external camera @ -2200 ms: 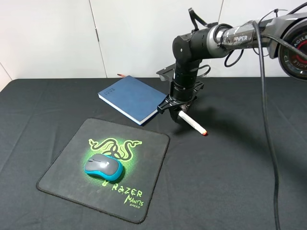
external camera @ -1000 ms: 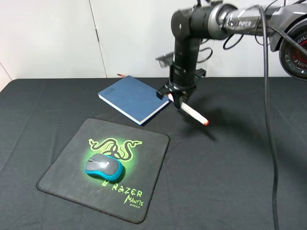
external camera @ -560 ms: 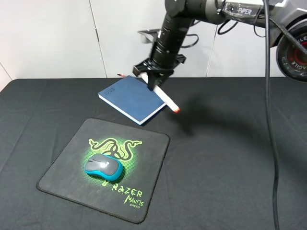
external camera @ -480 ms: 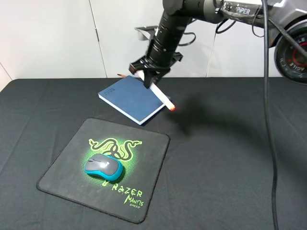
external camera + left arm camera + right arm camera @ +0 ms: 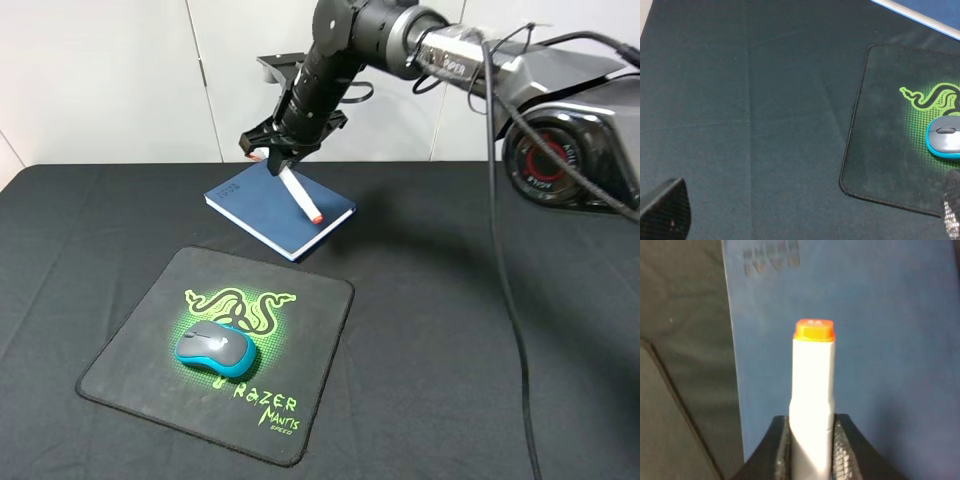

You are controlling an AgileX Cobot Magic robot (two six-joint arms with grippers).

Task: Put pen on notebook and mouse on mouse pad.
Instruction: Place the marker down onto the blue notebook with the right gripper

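One item left, I reckon: my right claw (image 5: pixel 276 160) clamps the pen (image 5: pixel 300 194), tilted tip-down over the middle of the notebook (image 5: pixel 252 200), so releasing lands it there

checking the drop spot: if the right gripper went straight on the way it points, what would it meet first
Probably the notebook: the right gripper points at its blue cover, and the pen it holds would touch down tip first.
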